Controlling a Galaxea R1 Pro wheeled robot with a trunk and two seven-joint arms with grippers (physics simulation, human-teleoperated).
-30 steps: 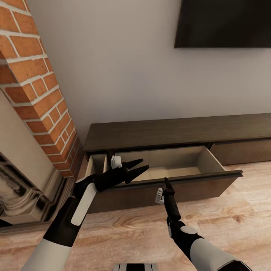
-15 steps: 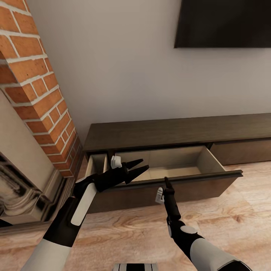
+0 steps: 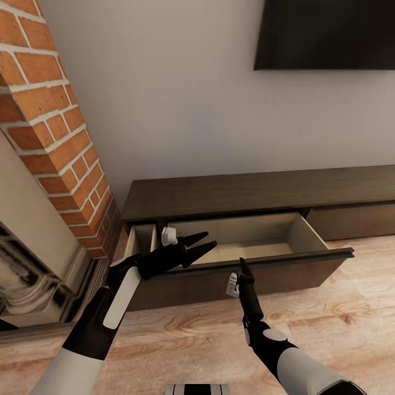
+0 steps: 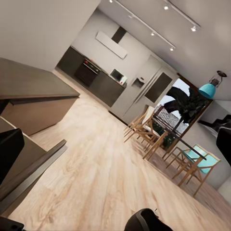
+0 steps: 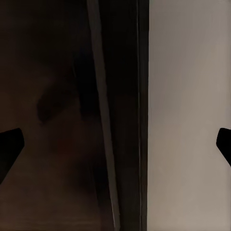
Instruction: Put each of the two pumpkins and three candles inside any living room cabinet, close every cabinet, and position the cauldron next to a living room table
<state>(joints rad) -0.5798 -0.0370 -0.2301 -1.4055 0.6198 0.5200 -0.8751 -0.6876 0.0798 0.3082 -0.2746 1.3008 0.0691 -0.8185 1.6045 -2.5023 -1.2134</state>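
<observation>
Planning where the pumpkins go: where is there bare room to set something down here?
The open drawer of the cabinet shows bare tan floor right of the left gripper. The cabinet top is bare too. Crowded: the drawer's front left, by both grippers.

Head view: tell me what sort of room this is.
Most likely a living room. A long low cabinet stands against the wall with one drawer pulled open, a dark flat screen hangs above it, and a brick chimney rises over a fireplace on the left. The floor is wood.
</observation>
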